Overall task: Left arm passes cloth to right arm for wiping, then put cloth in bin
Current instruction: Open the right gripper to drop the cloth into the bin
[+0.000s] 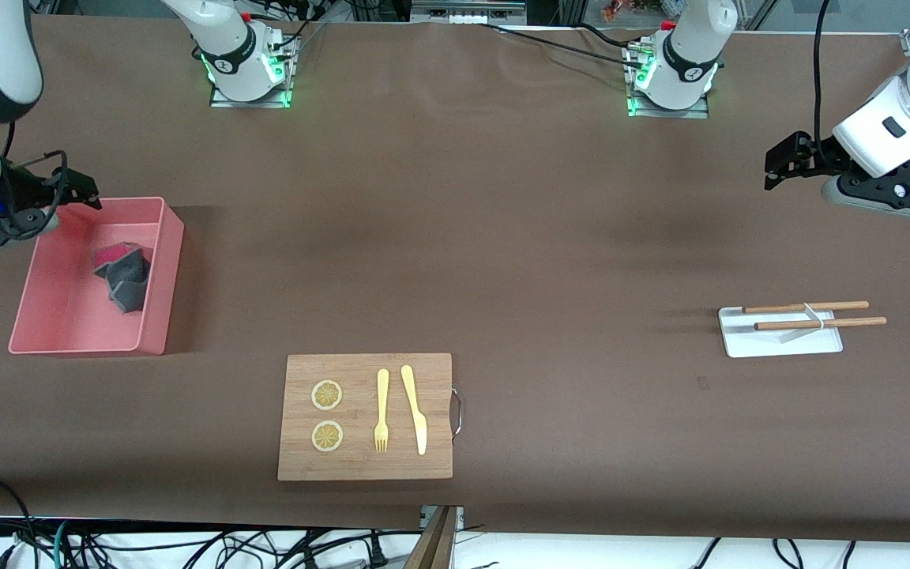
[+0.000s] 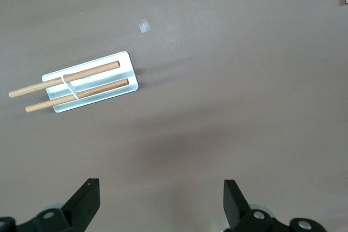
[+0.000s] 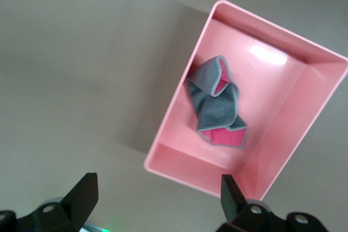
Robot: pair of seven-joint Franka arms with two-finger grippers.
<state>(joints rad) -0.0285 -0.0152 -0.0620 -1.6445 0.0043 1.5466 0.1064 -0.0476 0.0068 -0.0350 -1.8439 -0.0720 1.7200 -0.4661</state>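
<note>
The cloth (image 1: 123, 274) lies crumpled in the bin (image 1: 161, 276) at my right arm's end of the counter; binning looks done; my right claw (image 3: 155, 194), wide and empty, hangs over the bin's edge; my left claw (image 2: 162, 198), wide, waits above bare counter; next I judge only retreat remains.

On the brown tabletop (image 1: 502, 237): a wooden cutting board (image 1: 365, 466) — two lemon slices (image 1: 327, 395), fork (image 1: 381, 411), knife (image 1: 415, 411) — and a white tray (image 1: 779, 344) with two wooden sticks (image 1: 806, 307).

Counted items: one pink bin (image 1: 159, 273) containing one cloth (image 1: 123, 275); one wooden cutting board (image 1: 360, 466) carrying two lemon slices (image 1: 327, 395), one fork (image 1: 381, 411) and one knife (image 1: 415, 409); one white tray (image 1: 779, 344) bearing two wooden sticks (image 1: 806, 307).
</note>
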